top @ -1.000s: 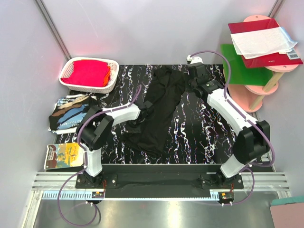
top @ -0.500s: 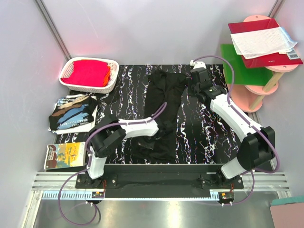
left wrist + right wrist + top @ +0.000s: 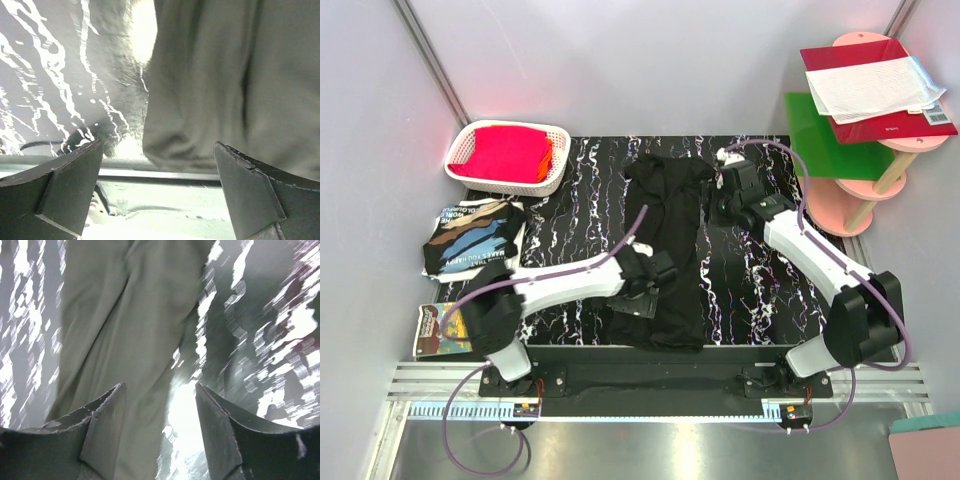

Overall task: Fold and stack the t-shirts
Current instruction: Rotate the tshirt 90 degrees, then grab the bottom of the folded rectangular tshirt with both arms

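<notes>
the overhead view is evenly lit and sharp, a red glow on the wall (image 3: 470, 92) above the basket (image 3: 556, 166). both wrist views are washed out, turning the t-shirt (image 3: 235, 75) grey, with glare on the table (image 3: 186, 411); the right one is smeared.

Layout: a t-shirt (image 3: 665, 250) is laid lengthwise on the middle of the mat (image 3: 750, 290). A folded t-shirt (image 3: 470, 240) is placed on the mat at its left edge, with a basket (image 3: 520, 125) holding cloth (image 3: 505, 152) behind it and a booklet (image 3: 450, 328) before it. A tiered stand (image 3: 845, 212), on which sheets (image 3: 870, 85) are stacked, is set at the far right.
</notes>
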